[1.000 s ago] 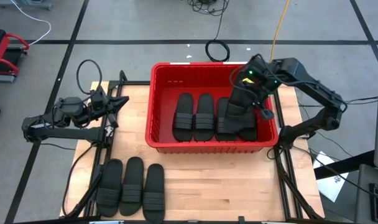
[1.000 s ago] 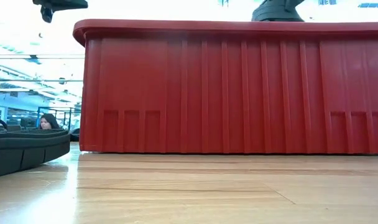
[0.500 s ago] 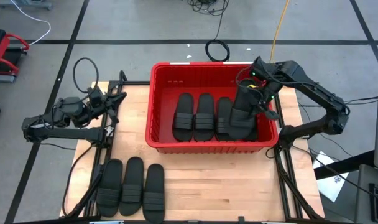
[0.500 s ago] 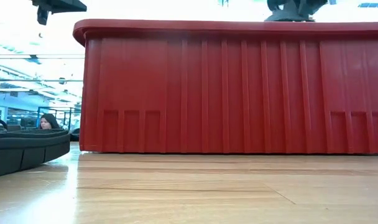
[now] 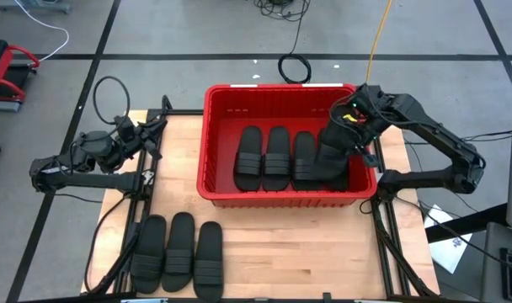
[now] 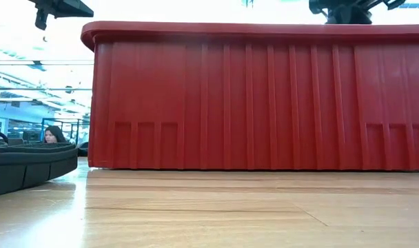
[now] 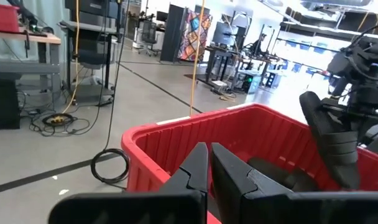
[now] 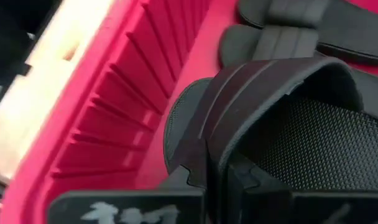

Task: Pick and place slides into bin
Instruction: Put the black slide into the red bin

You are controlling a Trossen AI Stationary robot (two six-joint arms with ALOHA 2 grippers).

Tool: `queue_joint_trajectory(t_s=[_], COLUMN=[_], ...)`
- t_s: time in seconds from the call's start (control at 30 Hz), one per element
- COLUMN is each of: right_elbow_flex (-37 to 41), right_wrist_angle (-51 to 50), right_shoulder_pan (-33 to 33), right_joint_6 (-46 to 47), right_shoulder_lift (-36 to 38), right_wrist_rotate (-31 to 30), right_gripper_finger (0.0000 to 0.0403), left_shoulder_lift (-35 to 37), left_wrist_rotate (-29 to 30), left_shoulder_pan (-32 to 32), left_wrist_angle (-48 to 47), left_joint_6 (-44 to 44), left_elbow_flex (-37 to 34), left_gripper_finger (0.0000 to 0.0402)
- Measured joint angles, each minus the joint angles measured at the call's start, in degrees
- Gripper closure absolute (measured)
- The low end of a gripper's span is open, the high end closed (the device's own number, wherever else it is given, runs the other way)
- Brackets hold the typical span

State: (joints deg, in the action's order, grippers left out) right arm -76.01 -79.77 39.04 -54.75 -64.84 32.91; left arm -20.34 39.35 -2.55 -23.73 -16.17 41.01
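Observation:
The red bin [image 5: 214, 181] stands at the table's far middle, with four black slides [image 5: 277, 157] lying flat side by side on its floor. A fifth slide [image 5: 330, 158] stands tilted at the bin's right end, over the fourth, and my right gripper [image 5: 347, 133] is shut on it from above. My left gripper [image 5: 153, 139] is shut on nothing and hovers level over the table's far left, pointing toward the bin [image 7: 170, 146]. Three more slides [image 5: 180, 252] lie soles down near the table's front left. My right gripper pinches the held slide's ribbed strap [image 8: 223, 134] between its two fingers, at the strap's edge. The fingers slant down from above and from the right. The slide hangs tilted below them, its lower end [image 5: 328, 177] inside the bin over the fourth slide; I cannot tell whether it touches that one.
The bin's tall ribbed near wall [image 6: 264, 96] fills the low view, with one table slide [image 6: 30, 165] at its left. Bare wood lies before the bin and at the front right. Cables lie on the room's floor beyond the table, and a person sits far off in the room.
My right gripper has carried the slide toward the bin's right end and down, so the slide no longer shows above the rim in the low view. My left gripper has rolled a little on the spot.

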Motion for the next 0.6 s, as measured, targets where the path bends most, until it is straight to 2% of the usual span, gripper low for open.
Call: queue_joint_trajectory(t_s=[0.1, 0.27, 0.6], right_elbow_flex=[0.0, 0.0, 0.0], right_wrist_angle=[1.4, 1.2, 1.5], right_shoulder_pan=[0.0, -0.1, 2.3], right_joint_6=[-0.9, -3.8, -5.9], right_shoulder_lift=[-1.5, -5.5, -13.8], right_wrist_rotate=[0.7, 5.3, 4.3], right_gripper_finger=[0.0401, 0.0401, 0.04], left_shoulder_lift=[0.0, 0.0, 0.0], left_wrist_rotate=[0.0, -0.1, -0.3], left_shoulder_pan=[0.0, 0.0, 0.0], left_wrist_angle=[0.0, 0.0, 0.0], left_joint_6=[-0.8, -0.9, -0.8], left_elbow_flex=[0.0, 0.0, 0.0], left_gripper_finger=[0.0387, 0.0387, 0.0387])
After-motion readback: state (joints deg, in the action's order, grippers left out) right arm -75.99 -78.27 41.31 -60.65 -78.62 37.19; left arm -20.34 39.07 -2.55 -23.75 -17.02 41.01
